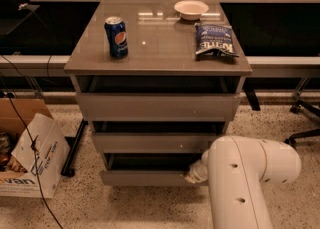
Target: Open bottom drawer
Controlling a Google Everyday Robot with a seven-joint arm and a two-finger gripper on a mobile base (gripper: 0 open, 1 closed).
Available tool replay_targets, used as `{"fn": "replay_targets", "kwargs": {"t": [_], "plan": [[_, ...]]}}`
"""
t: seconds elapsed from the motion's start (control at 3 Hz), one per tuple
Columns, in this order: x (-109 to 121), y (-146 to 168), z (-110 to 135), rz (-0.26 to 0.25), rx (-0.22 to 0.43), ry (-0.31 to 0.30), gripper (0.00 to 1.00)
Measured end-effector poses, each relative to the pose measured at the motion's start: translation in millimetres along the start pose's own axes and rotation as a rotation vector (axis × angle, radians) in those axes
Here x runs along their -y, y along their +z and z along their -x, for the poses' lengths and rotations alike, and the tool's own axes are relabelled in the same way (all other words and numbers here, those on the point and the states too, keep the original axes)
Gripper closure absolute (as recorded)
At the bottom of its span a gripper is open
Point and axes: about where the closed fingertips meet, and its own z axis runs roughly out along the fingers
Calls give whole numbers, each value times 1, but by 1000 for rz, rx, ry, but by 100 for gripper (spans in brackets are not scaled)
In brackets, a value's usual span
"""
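Note:
The cabinet (158,48) has three grey-brown drawer fronts. The bottom drawer (145,177) is the lowest and shortest front, just above the floor, with a dark gap showing above it. My white arm (245,178) comes in from the lower right. My gripper (194,174) is at the right end of the bottom drawer's front, level with its top edge. Most of the gripper is hidden behind the arm.
A Pepsi can (116,36), a white bowl (191,9) and a blue chip bag (215,40) stand on the cabinet top. A cardboard box (27,148) and cables lie on the floor at left. A chair base (305,118) is at right.

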Motion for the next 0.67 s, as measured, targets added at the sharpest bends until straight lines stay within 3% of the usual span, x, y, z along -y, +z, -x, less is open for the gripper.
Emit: {"fn": "replay_targets", "kwargs": {"t": [0.67], "plan": [[0, 0, 0, 0, 0, 0, 36]]}}
